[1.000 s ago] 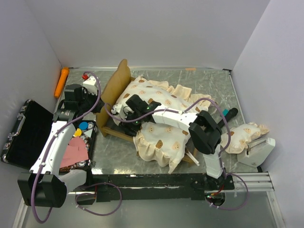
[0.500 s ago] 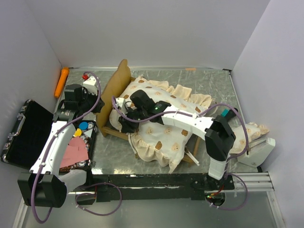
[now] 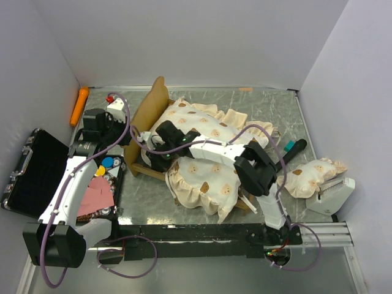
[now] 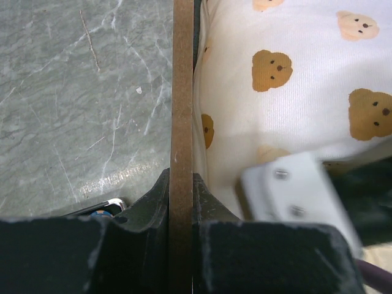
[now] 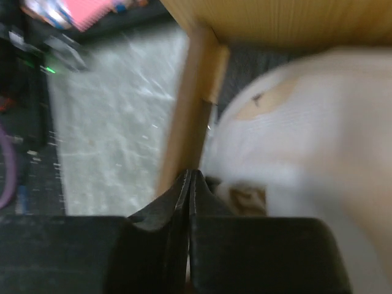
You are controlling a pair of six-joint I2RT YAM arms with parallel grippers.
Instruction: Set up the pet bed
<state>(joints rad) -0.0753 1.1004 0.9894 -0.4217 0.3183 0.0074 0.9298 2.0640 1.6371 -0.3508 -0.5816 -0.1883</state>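
At the head of the pet bed (image 3: 184,147), we see the left jaws clamped on the edge of the tall wooden headboard (image 4: 182,92), the thin board pinched between them and standing upright, with the bear-print mattress (image 4: 294,73) pressed against its far face and the bare counter (image 4: 79,92) on the other. The right jaws are fully closed, tips meeting, low at the near head-end corner, just beside a light-wood frame post (image 5: 193,104), with the mattress bulging just to their right. We cannot tell from the blurred wrist view whether any ruffle is caught between them. From above, the mattress (image 3: 202,177) sits skewed, its ruffled edge spilling over the near side rail rather than lying inside the frame. The step in hand, as we judge it, is seating that corner. We would hold the headboard firm so the light frame cannot slide, then work the fabric down and inward along the rail in short pushes, staying clear of the post. The matching pillow (image 3: 312,174) lies well apart at the right edge of the counter and is not yet placed.
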